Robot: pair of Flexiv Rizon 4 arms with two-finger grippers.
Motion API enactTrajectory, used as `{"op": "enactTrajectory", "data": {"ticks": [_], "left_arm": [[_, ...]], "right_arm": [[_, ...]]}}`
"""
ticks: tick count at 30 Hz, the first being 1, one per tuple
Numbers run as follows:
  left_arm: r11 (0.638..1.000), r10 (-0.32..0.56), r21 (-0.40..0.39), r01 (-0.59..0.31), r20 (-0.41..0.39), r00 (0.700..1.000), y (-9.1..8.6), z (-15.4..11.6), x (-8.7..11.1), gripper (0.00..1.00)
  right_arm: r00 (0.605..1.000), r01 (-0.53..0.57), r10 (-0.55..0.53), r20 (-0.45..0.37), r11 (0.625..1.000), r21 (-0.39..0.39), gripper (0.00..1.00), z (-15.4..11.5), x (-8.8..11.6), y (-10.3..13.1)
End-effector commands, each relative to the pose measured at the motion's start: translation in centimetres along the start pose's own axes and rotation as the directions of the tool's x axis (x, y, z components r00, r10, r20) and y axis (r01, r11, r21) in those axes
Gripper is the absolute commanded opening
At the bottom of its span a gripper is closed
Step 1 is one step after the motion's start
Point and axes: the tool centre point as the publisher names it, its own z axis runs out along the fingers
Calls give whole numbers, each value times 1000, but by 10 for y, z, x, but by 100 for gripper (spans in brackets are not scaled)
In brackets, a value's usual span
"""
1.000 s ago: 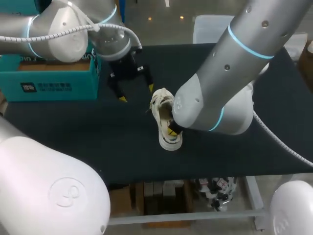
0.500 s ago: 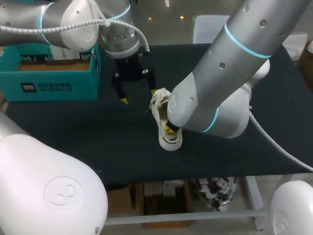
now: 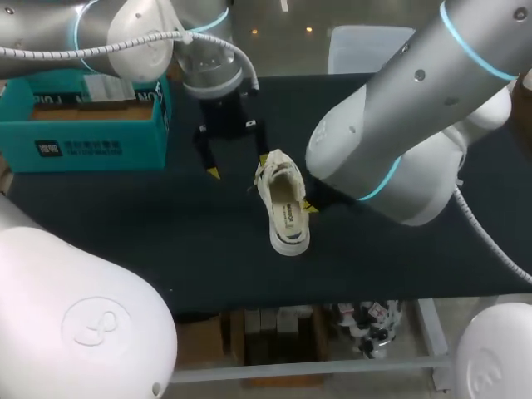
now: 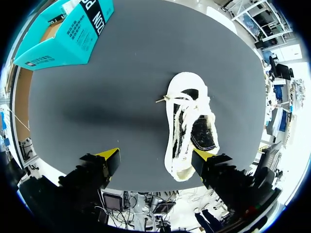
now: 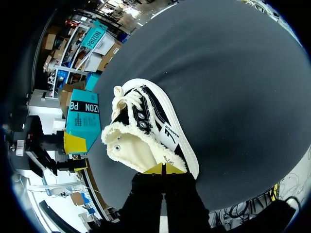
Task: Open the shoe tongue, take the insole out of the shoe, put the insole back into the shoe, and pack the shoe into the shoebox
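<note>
Table [image 3: 125,216]: L arm [image 3: 125,33] partly hides shoebox [image 3: 91,137].

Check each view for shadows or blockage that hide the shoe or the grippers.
Head view: the right arm covers the right gripper except a yellow tip beside the shoe. Left wrist view: a broad shadow darkens the table beside the shoe, which shows clearly ahead of the open left gripper. Right wrist view: shoe evenly lit.

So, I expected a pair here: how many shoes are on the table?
1: the white shoe lies near the middle of the table. No second is hidden under the right arm.
</note>
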Motion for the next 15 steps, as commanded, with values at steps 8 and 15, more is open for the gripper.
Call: {"op": "enactTrajectory", "data": {"ticks": [8,15], "left_arm": [[1000,22,-22,-22,7,1000,7,7,15,100],[998,63,-1,-63,5,998,21,3,28,100]], "right_arm": [[992,-9,48,-115,947,321,100,-67,-29,17],[985,-41,114,-132,888,459,100,-73,-36,29]]}}
